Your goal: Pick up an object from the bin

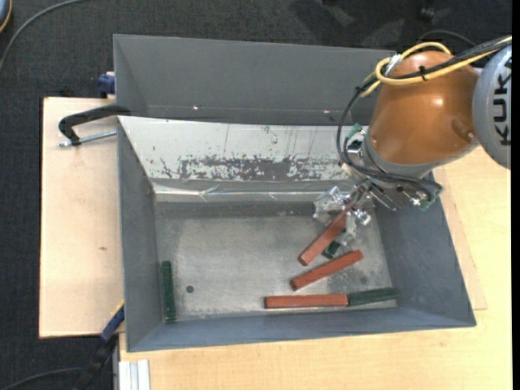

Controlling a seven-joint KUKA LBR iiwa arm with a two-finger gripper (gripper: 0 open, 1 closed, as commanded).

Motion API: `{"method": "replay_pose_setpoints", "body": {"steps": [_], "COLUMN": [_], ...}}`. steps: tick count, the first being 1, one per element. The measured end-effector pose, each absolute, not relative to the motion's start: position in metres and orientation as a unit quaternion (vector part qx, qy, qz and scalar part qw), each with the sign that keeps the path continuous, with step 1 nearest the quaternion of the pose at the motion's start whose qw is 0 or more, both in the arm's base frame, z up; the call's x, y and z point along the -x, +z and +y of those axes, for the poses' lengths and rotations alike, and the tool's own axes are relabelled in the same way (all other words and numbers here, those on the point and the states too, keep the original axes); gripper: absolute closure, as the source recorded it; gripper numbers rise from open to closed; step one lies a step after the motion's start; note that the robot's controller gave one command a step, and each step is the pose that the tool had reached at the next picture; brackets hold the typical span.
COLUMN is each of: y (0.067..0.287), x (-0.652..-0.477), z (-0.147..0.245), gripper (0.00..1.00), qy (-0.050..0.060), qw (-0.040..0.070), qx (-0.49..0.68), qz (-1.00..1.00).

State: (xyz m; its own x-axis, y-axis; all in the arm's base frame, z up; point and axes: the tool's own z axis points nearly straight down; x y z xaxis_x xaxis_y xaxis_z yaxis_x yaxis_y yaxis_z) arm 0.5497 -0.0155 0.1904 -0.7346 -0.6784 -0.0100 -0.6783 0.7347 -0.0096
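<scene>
Nearest, a long red-brown stick (305,301) and a dark green stick (372,297) lie along the front wall of the grey metal bin (244,80), while the end effector (349,216), fingers closed, pinches only the top end of a tilted red-brown stick (319,245) at right-centre, which may swivel and slip out.

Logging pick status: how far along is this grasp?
Done: the gripper is low in the grey metal bin, at the upper end of a slanted red-brown rectangular stick right of centre. In hand: cannot tell whether that stick is gripped; its lower end looks grounded. Left: lift it out. A second red-brown stick and a front-wall red-brown bar lie on the floor.
</scene>
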Motion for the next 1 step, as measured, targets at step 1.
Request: {"method": "replay_pose_setpoints", "body": {"steps": [1], "y": [0.3180], "x": [-0.5401], "z": [-0.0472], "gripper": [1.00], "qy": [-0.004], "qw": [0.007], "qx": [0.434], "qz": [0.901]}}
